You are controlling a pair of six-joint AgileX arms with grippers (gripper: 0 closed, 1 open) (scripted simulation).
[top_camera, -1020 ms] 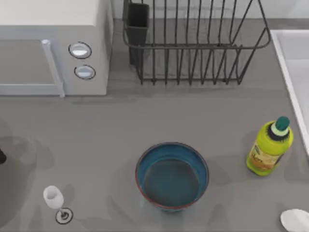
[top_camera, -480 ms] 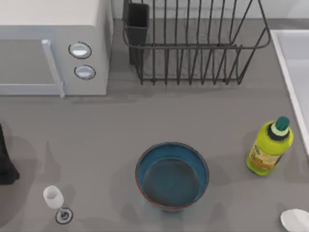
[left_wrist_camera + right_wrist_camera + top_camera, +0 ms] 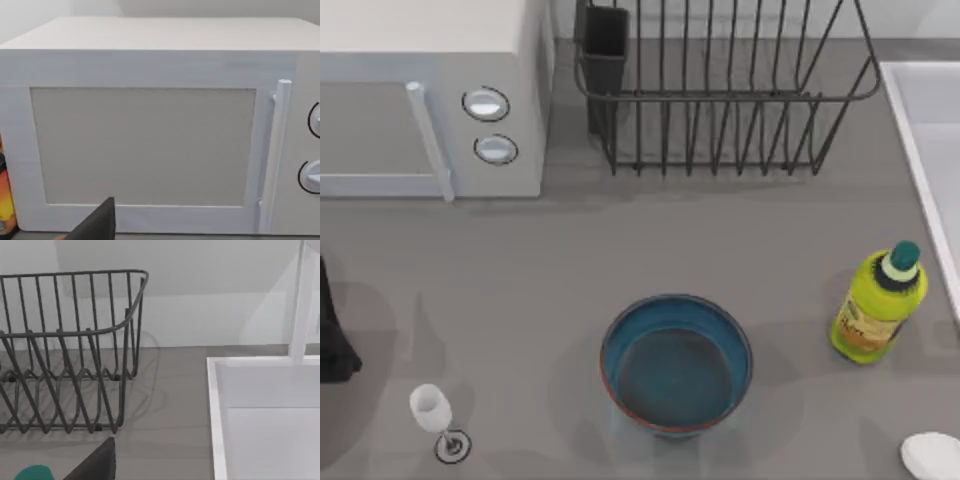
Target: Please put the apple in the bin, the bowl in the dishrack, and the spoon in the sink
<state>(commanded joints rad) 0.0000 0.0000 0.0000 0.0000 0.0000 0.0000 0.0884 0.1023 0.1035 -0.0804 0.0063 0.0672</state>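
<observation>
The bowl (image 3: 676, 363), teal-blue inside with a reddish-brown rim, stands upright near the table's front middle. The black wire dishrack (image 3: 720, 90) (image 3: 65, 355) sits at the back with nothing in it. Along the right edge runs the pale sink (image 3: 932, 130) (image 3: 265, 410). The spoon's white oval head (image 3: 932, 455) lies at the front right corner. The apple and the bin are out of view. My left gripper (image 3: 332, 345) is at the table's left edge, facing the microwave, and a dark part of it (image 3: 97, 225) shows in the left wrist view. A dark part of my right gripper (image 3: 97, 465) shows facing the dishrack and sink.
A white microwave (image 3: 430, 100) (image 3: 150, 135) with two round knobs fills the back left. A green bottle (image 3: 878, 305) stands at the right, between bowl and sink. A tiny wine glass (image 3: 432, 410) stands front left, close to my left arm.
My left arm has come further into the top view at the left edge. The bowl, bottle, glass and spoon have not moved.
</observation>
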